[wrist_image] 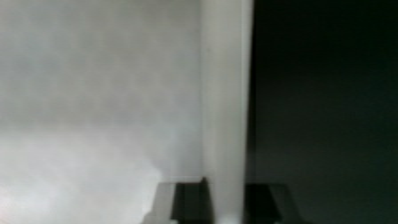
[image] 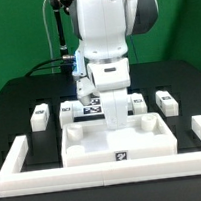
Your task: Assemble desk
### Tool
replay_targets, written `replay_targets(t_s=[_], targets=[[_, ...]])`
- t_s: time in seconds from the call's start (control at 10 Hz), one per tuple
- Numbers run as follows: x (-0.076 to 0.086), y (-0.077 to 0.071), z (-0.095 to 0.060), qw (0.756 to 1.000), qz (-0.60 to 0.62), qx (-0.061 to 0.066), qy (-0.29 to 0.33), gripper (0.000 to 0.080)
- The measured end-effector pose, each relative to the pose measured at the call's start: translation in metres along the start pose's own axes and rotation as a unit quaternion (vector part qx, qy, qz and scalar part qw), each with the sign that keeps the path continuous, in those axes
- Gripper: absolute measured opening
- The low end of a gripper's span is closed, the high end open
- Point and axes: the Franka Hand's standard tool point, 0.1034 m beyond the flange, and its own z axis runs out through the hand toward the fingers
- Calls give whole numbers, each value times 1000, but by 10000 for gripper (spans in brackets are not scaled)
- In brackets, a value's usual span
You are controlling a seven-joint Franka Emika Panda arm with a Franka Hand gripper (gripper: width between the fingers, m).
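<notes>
A: Black bench (image: 8,103), pale green wall behind. Tabletop (image: 93,147) lies flat at centre, inside white fence (image: 16,156).
B: Tool (image: 115,121)?
A: Closed, pinching Tabletop's rear rim. Fingertips hard to make out in exterior view. Wrist view is blurred, with the rim cut off at frame edge.
</notes>
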Motion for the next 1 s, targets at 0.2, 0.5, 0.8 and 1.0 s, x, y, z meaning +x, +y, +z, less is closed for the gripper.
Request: replay_targets(t_s=[0.2,0.5,0.8,1.0], targets=[[0,0,0,1000,0,0,0,63],[10,7,1,1000,11,-3,2,64],[48,37,-1,999,30,-16,13,64],[64,38,-1,1000,29,2,8,64]])
